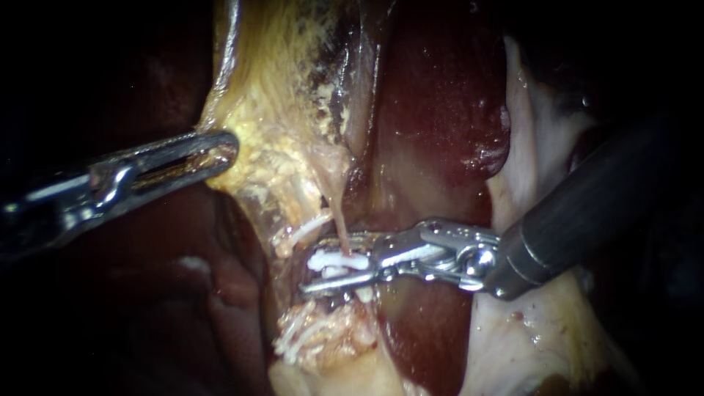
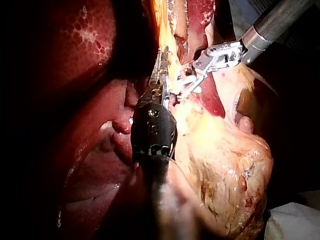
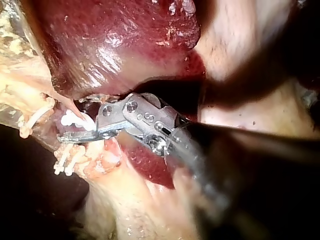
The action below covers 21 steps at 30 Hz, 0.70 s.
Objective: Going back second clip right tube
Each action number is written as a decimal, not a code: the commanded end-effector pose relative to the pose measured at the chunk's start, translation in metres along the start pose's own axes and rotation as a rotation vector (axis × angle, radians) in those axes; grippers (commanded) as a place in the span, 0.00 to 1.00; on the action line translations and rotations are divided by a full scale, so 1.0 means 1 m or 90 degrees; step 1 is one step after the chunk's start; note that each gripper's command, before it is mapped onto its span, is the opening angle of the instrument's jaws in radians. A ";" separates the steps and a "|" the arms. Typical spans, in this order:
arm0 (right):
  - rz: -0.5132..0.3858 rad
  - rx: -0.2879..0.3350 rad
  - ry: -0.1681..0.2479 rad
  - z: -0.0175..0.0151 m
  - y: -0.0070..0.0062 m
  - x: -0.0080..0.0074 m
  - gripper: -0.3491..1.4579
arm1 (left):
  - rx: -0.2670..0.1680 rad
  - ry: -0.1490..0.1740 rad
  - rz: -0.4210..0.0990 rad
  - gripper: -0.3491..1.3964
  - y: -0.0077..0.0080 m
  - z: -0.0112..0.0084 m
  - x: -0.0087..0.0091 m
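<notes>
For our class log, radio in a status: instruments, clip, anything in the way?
Left instrument shut on yellowish tissue. Right instrument open, white clip between its jaws, at the thin tube. No obstruction seen.

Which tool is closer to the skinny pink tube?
Right. The right instrument has open jaws around the white clip on the tube; the left instrument grips yellow tissue off to one side.

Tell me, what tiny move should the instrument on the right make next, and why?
Probably ease the right instrument straight back along its shaft. A white clip already sits across the thin tube, the jaws stand apart around it, and the left instrument holds the yellowish tissue taut, so nothing seems left to do there.
</notes>
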 end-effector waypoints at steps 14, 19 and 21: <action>-0.131 0.035 -0.010 -0.0098 -0.0041 0.0044 0.52 | -0.001 0.000 0.000 0.00 0.0002 -0.0001 0.0000; -0.220 0.042 -0.009 -0.0112 -0.0051 0.0055 0.52 | -0.001 -0.001 0.001 0.00 0.0002 -0.0001 0.0001; -0.255 0.043 -0.007 -0.0115 -0.0053 0.0061 0.52 | -0.001 -0.001 0.001 0.00 0.0002 -0.0001 0.0001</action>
